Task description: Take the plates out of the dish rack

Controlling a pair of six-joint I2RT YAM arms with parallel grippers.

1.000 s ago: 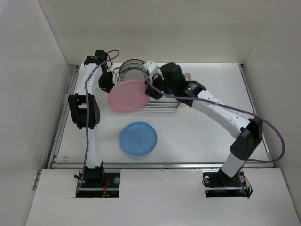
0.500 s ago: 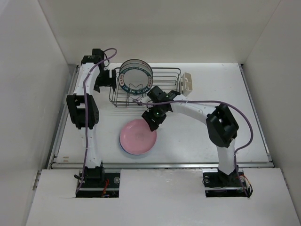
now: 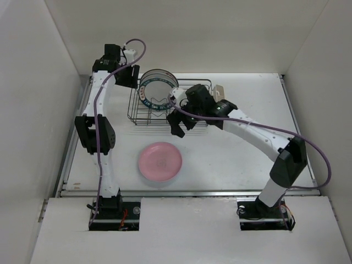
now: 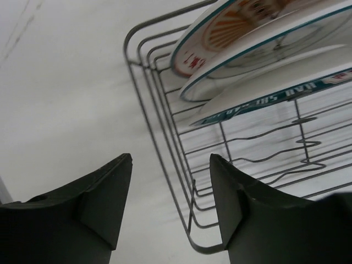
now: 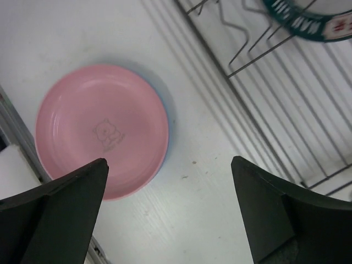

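Right fingers are spread wide with nothing in them, hanging over the counter between the pink plate and the dish rack. Left fingers are part open, also empty, poised just off the rack's left end with its corner wire showing in the gap between them.

Risks, my read:
- If the left fingers close where they are, they pinch rack wire, not a plate rim. A lift then drags or tips the whole rack.
- Racked plates sit nearly touching. Fingers going in between can clip a neighbour or catch two rims at once.
- Both arms work near the rack's left half, so the wrists could foul each other.
- Pink plate sits slightly off-centre on the blue plate. Another one set down crooked may slide off the stack.

Contents: the rack holds three upright plates at its left end: orange-sunburst plate, pale plate, teal-lettered plate. Other slots are bare. Cutlery cup is on the right end; I can't tell what's inside. Two plates are out, stacked on the counter near the front.
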